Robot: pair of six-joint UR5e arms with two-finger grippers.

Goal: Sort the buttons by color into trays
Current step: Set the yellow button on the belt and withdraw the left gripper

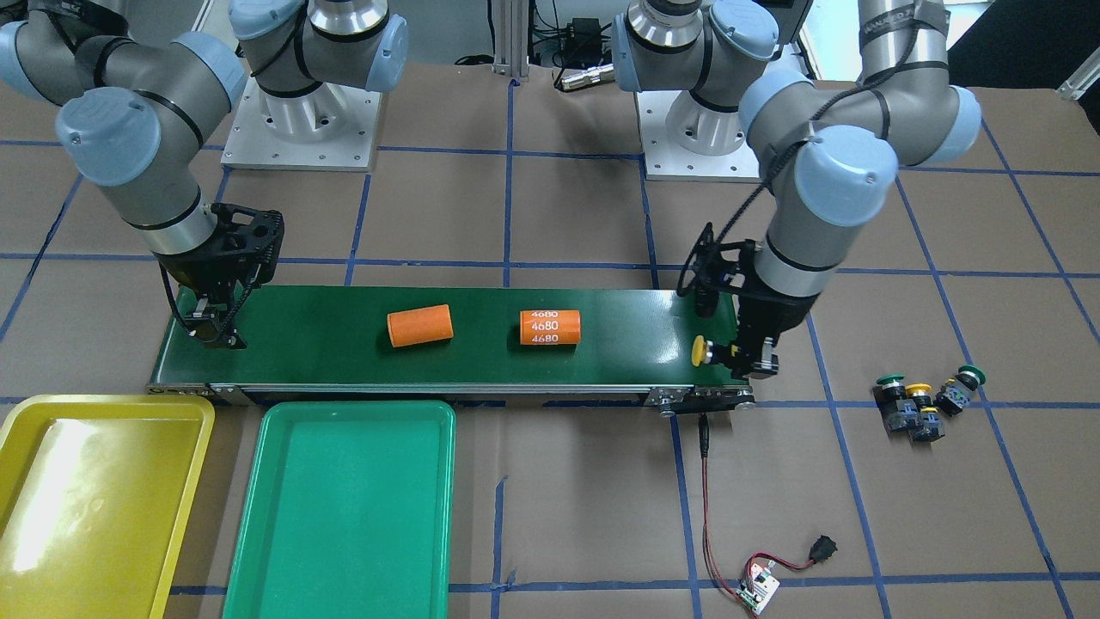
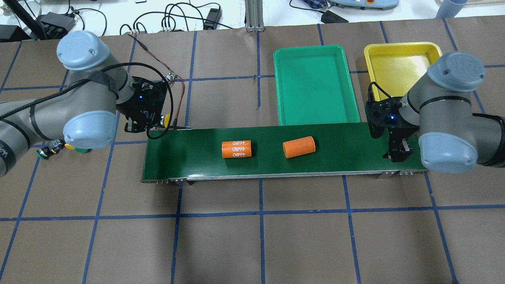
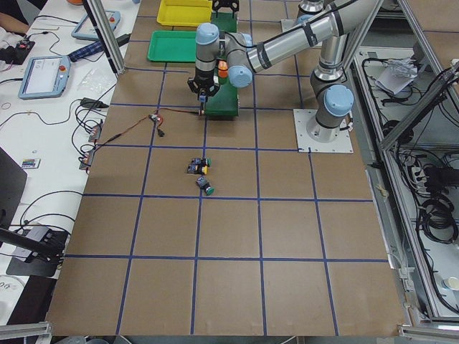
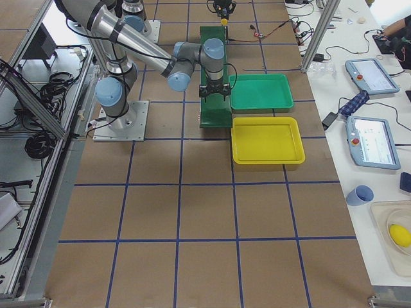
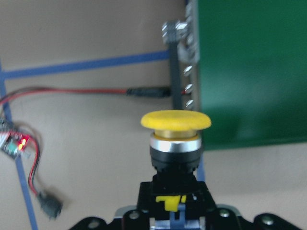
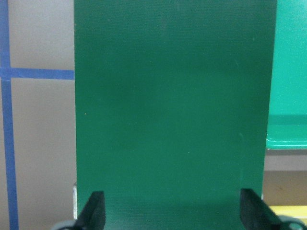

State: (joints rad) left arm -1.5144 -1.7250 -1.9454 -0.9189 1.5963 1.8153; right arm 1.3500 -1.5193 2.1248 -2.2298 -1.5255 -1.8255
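The left gripper [image 1: 730, 355] clasps a yellow button [image 1: 703, 350] at the belt's [image 1: 619, 344] right end, the right gripper [image 1: 215, 333] hangs spread and empty at centre left, three buttons [image 1: 924, 401] lie far right, and the trays [image 1: 344, 516] sit lower left.

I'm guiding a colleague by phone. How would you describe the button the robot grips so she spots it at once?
Find the long green belt, then go to its end on the robot's left, where the left gripper is shut on a yellow-capped button. The three other buttons lie loose on the brown table, none gripped.
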